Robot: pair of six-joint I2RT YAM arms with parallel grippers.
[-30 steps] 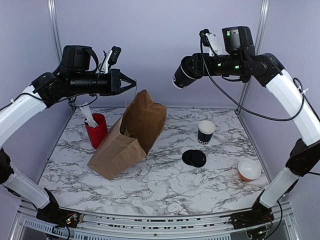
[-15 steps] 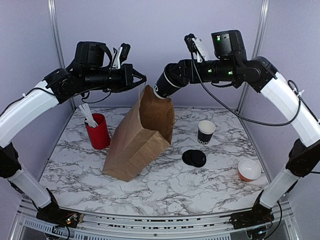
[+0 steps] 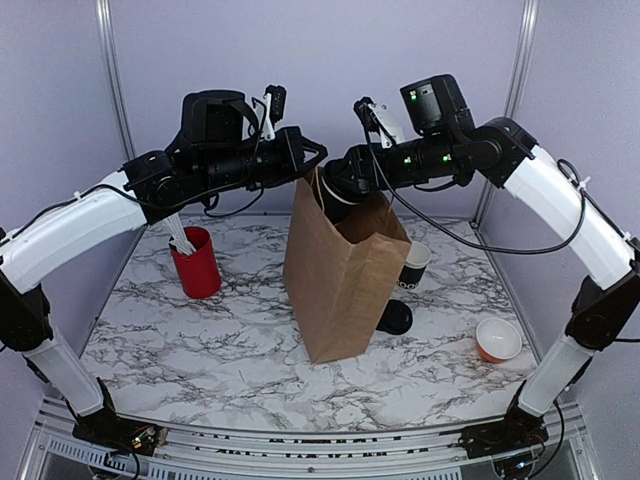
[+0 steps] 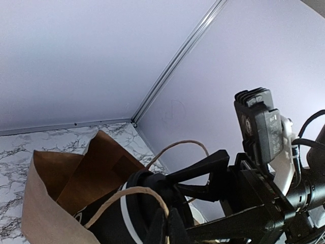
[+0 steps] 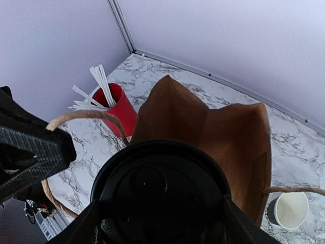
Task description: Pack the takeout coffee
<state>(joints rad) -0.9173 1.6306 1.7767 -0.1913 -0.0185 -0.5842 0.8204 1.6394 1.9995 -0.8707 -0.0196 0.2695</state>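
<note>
Left jaws clenching string handle (image 4: 129, 189) of paper bag (image 3: 340, 280), bag hanging above counter (image 3: 200, 340). Right jaws grasping takeout coffee (image 5: 157, 188), holding it in bag mouth.

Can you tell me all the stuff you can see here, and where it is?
paper bag: one, brown, hanging above mid-table, top open
takeout coffee: one, black with black lid, at the bag's mouth
red cup: one, red, left of the bag
sticks: several, white, in the red cup
open cup: one, black, white inside, right of the bag, partly hidden
lids: black, number unclear, on the table by the bag's right bottom corner
small cup: one, orange, white inside, near right
table: one, white and grey marble
left gripper: one, black, shut on the paper bag's string handle
right gripper: one, black, holding the takeout coffee
</note>
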